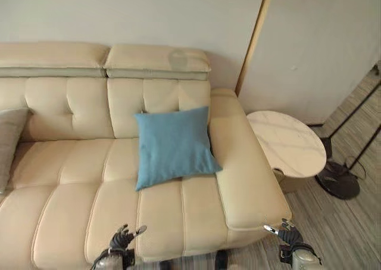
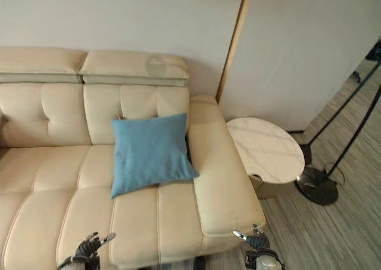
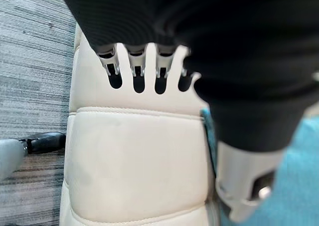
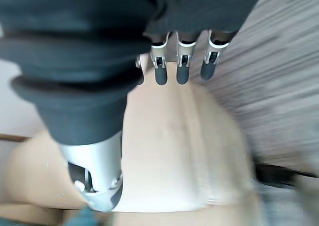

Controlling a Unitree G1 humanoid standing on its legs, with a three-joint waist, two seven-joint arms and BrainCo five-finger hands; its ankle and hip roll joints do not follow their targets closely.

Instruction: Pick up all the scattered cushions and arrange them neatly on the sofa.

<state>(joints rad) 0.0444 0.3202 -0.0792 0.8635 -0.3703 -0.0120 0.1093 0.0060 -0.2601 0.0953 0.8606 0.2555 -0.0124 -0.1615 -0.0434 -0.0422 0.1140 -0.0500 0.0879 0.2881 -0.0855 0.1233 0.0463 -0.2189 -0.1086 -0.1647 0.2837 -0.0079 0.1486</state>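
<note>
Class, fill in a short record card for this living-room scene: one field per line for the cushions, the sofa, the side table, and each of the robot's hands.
Blue cushion: leaning against the sofa backrest beside the armrest, slightly tilted.
Grey cushion: at the view's left edge, on the sofa, partly cut off.
Sofa: cream, tufted, with two headrests.
Side table: round, pale marbled top, beside the sofa's armrest.
Left hand: open, empty, above the seat's front edge.
Right hand: open, empty, by the armrest's front corner.
</note>
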